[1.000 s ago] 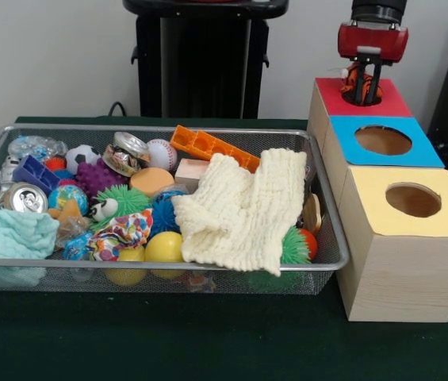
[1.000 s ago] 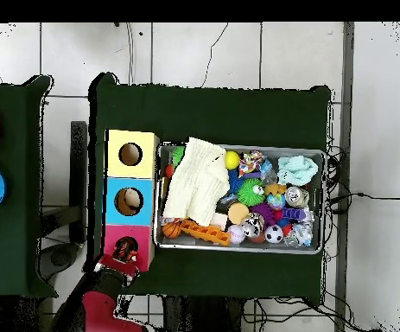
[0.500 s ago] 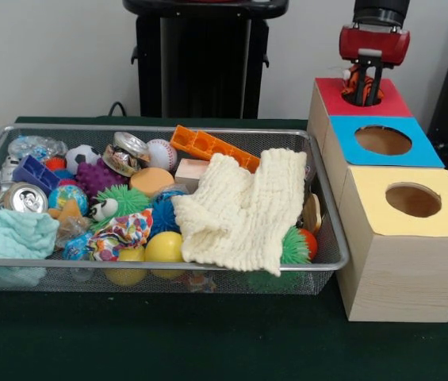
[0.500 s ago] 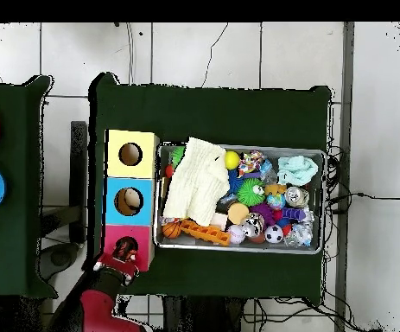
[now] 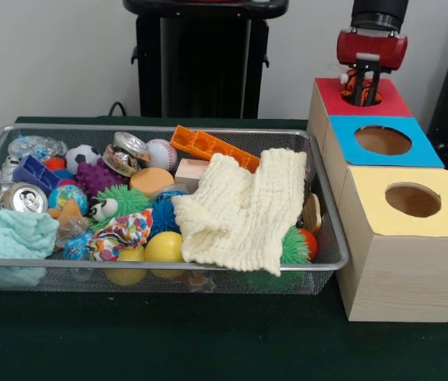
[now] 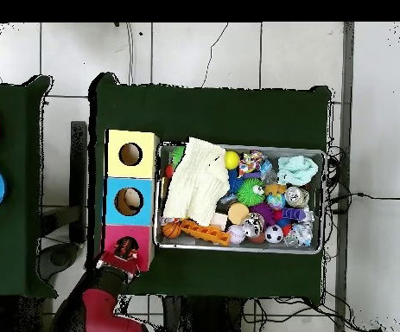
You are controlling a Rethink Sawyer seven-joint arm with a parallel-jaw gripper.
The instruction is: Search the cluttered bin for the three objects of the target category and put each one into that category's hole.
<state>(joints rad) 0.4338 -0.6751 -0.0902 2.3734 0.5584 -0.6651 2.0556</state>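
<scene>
Green tabletop [image 5: 208,341] carried the cluttered bin [image 5: 331,230] beside the red-panelled box [image 5: 327,99]. Over its hole [image 5: 364,98] the pincer [image 5: 361,89] gripped the orange tiger [image 5: 354,80]; releasing only once centred would likely drop it cleanly.

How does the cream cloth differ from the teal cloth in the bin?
The cream cloth is larger and sits right of centre, draped over toys; the teal cloth is smaller, bunched in the bin's front left corner. The cream one spreads toward the back rim; the teal one stays a compact heap. Both look soft and textured.
</scene>
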